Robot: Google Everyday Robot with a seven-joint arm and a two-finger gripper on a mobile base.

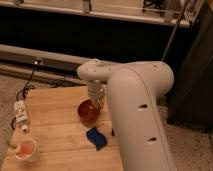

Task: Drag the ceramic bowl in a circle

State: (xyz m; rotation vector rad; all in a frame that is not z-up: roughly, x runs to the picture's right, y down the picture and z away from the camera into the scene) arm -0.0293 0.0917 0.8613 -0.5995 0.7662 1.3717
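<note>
The ceramic bowl (89,111) is small, round, glossy and reddish-orange. It sits on the wooden table (52,122) near its middle. My gripper (95,99) hangs down from the white arm and reaches into the bowl's far right rim. The blue sponge (96,137) lies just in front of the bowl, to its right. The big white arm covers the table's right edge.
A clear cup (26,149) with orange-pink contents stands at the table's front left. A white power strip (21,112) with a black cable lies at the left edge. A dark shelf front and a slanted pole stand behind the table.
</note>
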